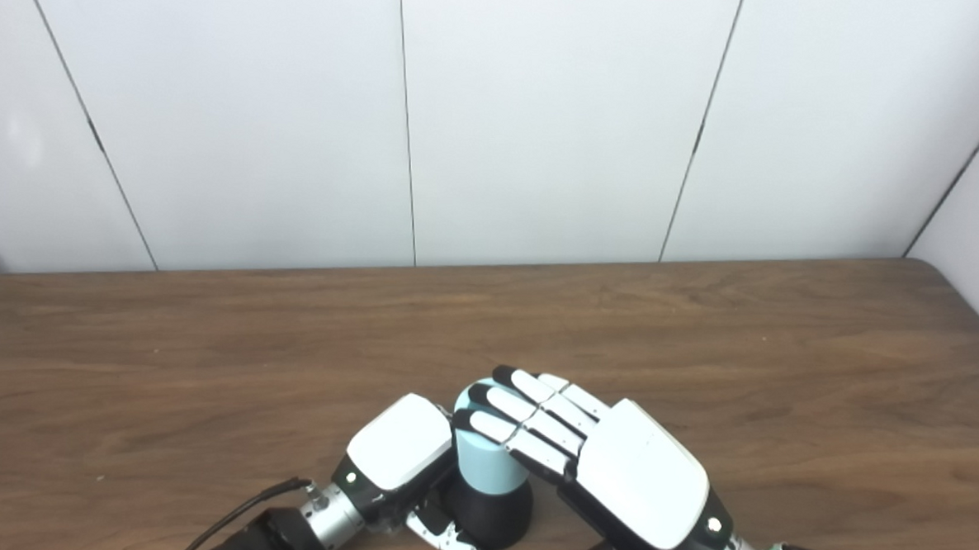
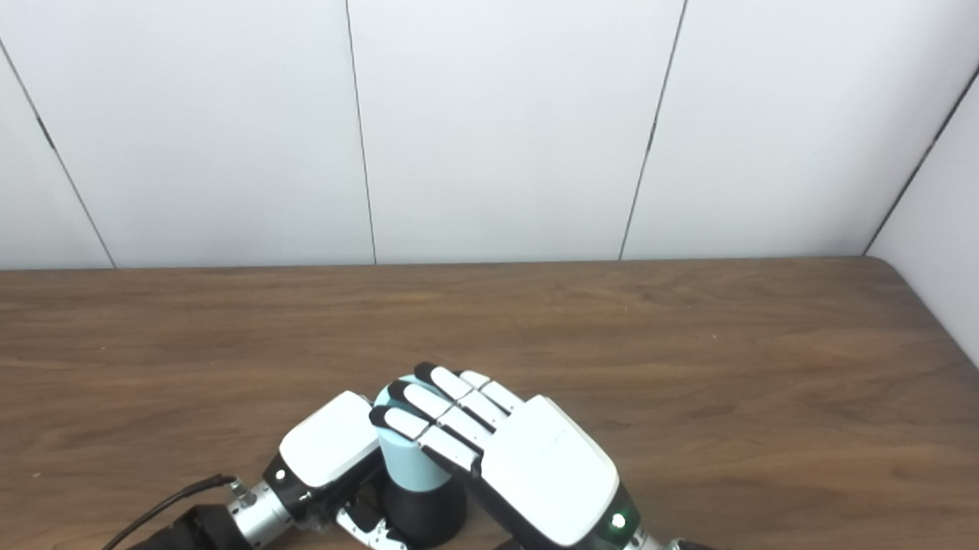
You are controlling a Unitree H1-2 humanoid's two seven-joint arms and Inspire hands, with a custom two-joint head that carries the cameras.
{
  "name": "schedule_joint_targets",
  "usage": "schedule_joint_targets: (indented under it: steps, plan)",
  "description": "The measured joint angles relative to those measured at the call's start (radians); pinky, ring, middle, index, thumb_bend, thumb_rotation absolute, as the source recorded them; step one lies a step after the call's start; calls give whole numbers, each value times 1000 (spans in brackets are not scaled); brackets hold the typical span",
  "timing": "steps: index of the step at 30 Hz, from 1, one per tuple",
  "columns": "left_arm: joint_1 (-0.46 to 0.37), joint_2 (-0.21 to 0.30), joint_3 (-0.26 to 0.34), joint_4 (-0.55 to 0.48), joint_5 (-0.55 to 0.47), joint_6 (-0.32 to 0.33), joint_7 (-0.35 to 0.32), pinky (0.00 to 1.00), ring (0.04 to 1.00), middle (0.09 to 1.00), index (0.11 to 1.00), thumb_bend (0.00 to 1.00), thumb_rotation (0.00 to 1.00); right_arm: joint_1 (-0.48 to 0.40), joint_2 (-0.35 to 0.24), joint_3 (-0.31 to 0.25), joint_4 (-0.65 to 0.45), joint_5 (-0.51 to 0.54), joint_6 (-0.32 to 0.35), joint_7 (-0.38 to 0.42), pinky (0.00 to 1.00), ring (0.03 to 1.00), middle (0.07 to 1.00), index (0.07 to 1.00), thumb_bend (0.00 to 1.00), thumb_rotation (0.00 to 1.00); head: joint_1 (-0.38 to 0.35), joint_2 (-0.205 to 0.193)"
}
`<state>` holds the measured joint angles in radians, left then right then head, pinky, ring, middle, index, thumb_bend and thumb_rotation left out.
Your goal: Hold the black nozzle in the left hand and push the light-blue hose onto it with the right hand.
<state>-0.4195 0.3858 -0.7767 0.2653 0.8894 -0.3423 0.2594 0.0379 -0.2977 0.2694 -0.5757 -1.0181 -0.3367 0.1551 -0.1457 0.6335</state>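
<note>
The black nozzle (image 1: 491, 515) stands near the table's front edge, its wide base down. The light-blue hose (image 1: 488, 467) sits upright on top of it. My left hand (image 1: 399, 453) is at the nozzle's left side, its fingers curled around the black base. My right hand (image 1: 605, 458) comes in from the right, its fingers laid flat over the top of the hose (image 2: 409, 466) and pressing on it. The join between hose and nozzle is visible between the hands.
The brown wooden table (image 1: 205, 362) stretches away to a white panelled wall. The table's right edge (image 1: 971, 304) curves off at the far right. A black cable (image 1: 240, 508) runs from my left wrist.
</note>
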Motion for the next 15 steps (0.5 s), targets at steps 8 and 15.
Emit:
schedule_joint_targets:
  steps: [8, 15]
  plan:
    - [1, 0, 0, 0, 0, 0, 0, 251, 261, 389, 504, 515, 0, -2, -4, 11, -3, 3, 15, 11, 863, 946, 934, 879, 833, 854, 0, 2]
    - [1, 0, 1, 0, 0, 0, 0, 238, 249, 419, 494, 518, 0, -7, -32, 20, -42, -25, 55, 108, 911, 986, 979, 933, 795, 932, 0, 3]
